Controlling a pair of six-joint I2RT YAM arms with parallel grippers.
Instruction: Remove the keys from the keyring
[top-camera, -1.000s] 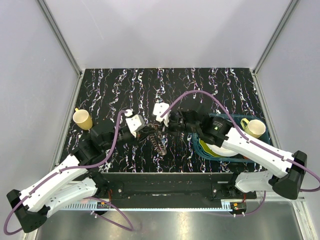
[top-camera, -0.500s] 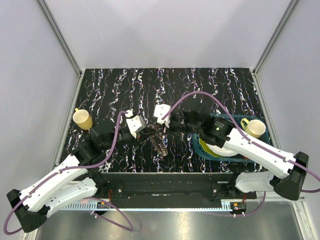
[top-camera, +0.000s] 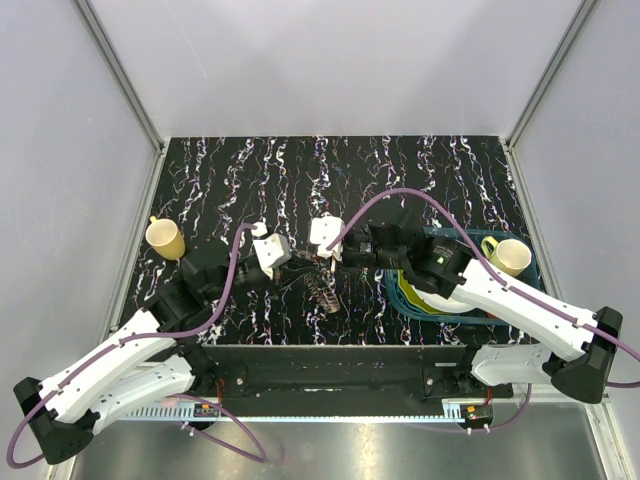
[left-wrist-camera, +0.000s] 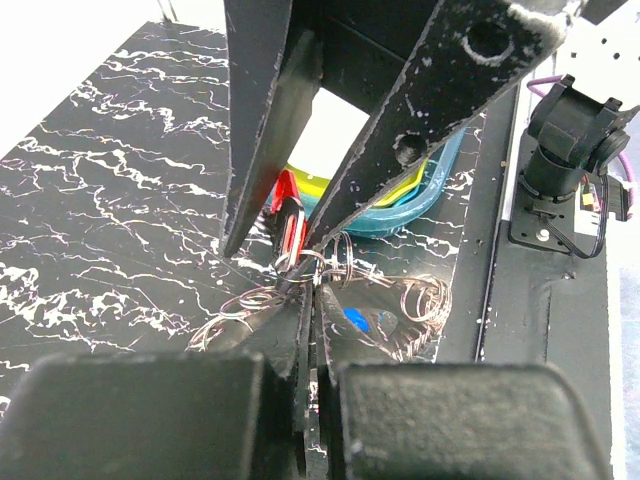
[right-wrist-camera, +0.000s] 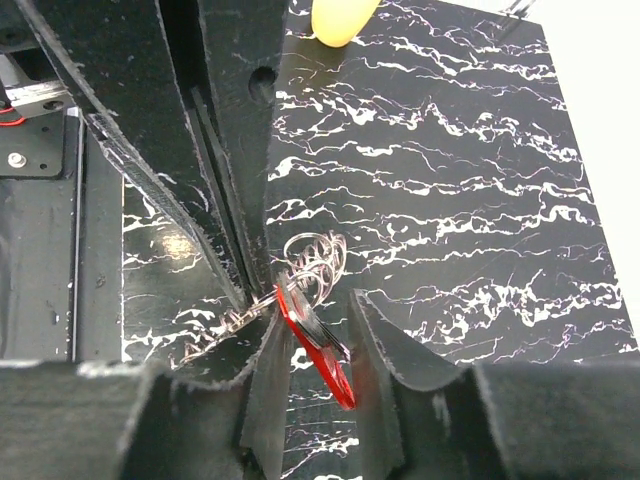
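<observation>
The keyring (top-camera: 318, 290) is a tangle of thin wire loops hanging well above the dark marbled table between both arms. My left gripper (top-camera: 297, 263) is shut on its wire loops (left-wrist-camera: 300, 268); its tips meet in the left wrist view (left-wrist-camera: 308, 300). The blue key (left-wrist-camera: 355, 318) hangs just right of those tips. My right gripper (top-camera: 326, 257) faces the left one with its jaws open. The red key (right-wrist-camera: 322, 352) hangs between its fingers (right-wrist-camera: 268, 345), against the left one, and also shows in the left wrist view (left-wrist-camera: 289, 218). More keyring loops (right-wrist-camera: 318, 262) stand beyond it.
A yellow cup (top-camera: 165, 239) stands at the table's left edge. A teal basket (top-camera: 428, 306) with plates and a yellow-green mug (top-camera: 508, 257) sits at the right, under the right arm. The table's front edge lies close in front of the keyring.
My right gripper has barely moved and now brackets the red key. The keyring has shifted slightly with it. The left arm has barely moved.
</observation>
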